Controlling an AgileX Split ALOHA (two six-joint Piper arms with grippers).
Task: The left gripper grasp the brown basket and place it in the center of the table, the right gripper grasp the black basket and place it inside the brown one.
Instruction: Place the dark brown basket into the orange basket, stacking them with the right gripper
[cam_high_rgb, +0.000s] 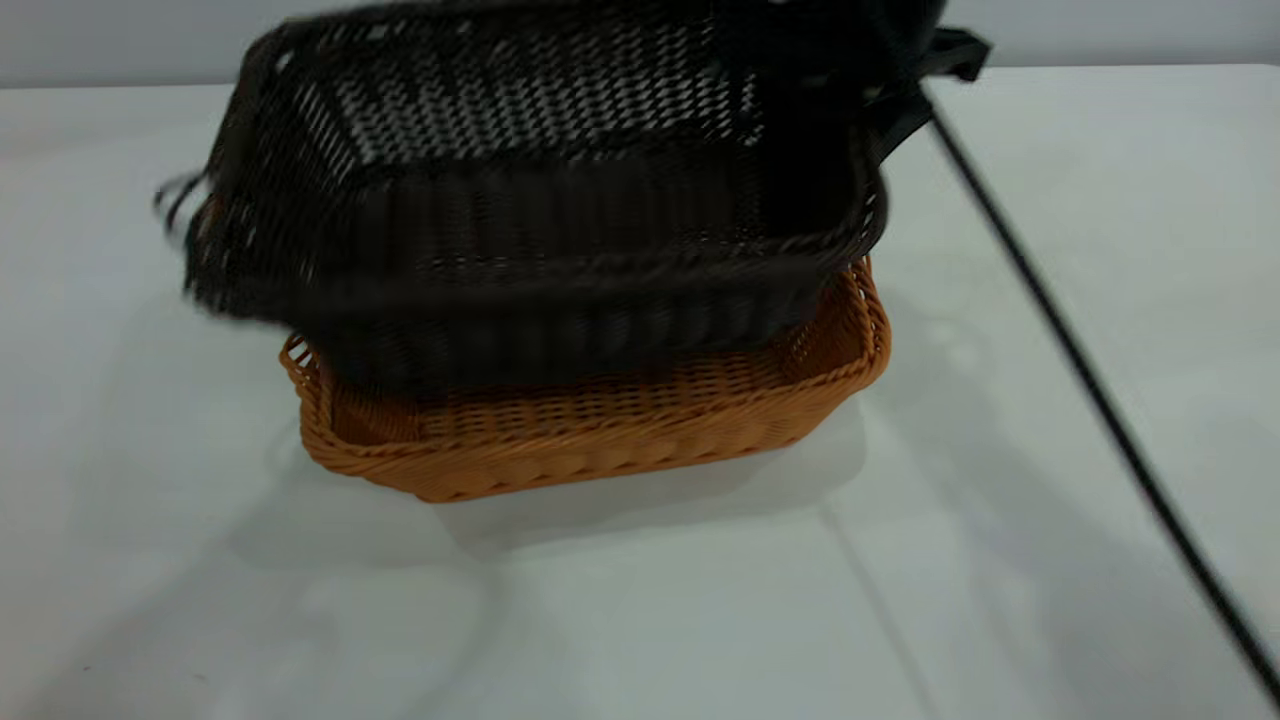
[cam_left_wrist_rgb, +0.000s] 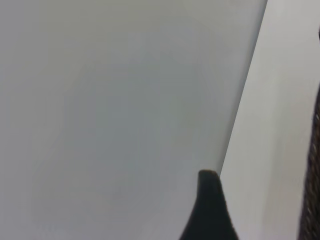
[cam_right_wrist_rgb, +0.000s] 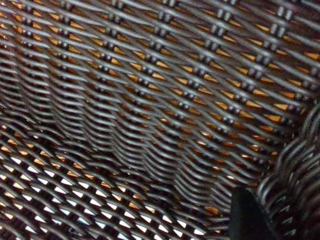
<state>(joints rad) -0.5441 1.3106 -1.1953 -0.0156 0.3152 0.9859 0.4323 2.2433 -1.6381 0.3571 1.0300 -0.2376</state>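
The brown basket (cam_high_rgb: 600, 430) rests on the table (cam_high_rgb: 1000, 560) near its middle. The black basket (cam_high_rgb: 540, 200) hangs tilted just above it, its lower side dipping inside the brown rim. My right gripper (cam_high_rgb: 900, 90) is shut on the black basket's rim at the far right corner. In the right wrist view, one finger (cam_right_wrist_rgb: 247, 215) lies inside the black basket (cam_right_wrist_rgb: 150, 125) by the braided rim (cam_right_wrist_rgb: 295, 190), and orange weave shows through the mesh. My left gripper (cam_left_wrist_rgb: 250, 210) is drawn back and open, with one finger (cam_left_wrist_rgb: 209, 205) in view and nothing held.
A black cable (cam_high_rgb: 1100, 400) runs diagonally over the table's right side, from the right arm to the near right corner. A dark woven edge (cam_left_wrist_rgb: 314, 175) shows at the border of the left wrist view. Bare tabletop lies all round the baskets.
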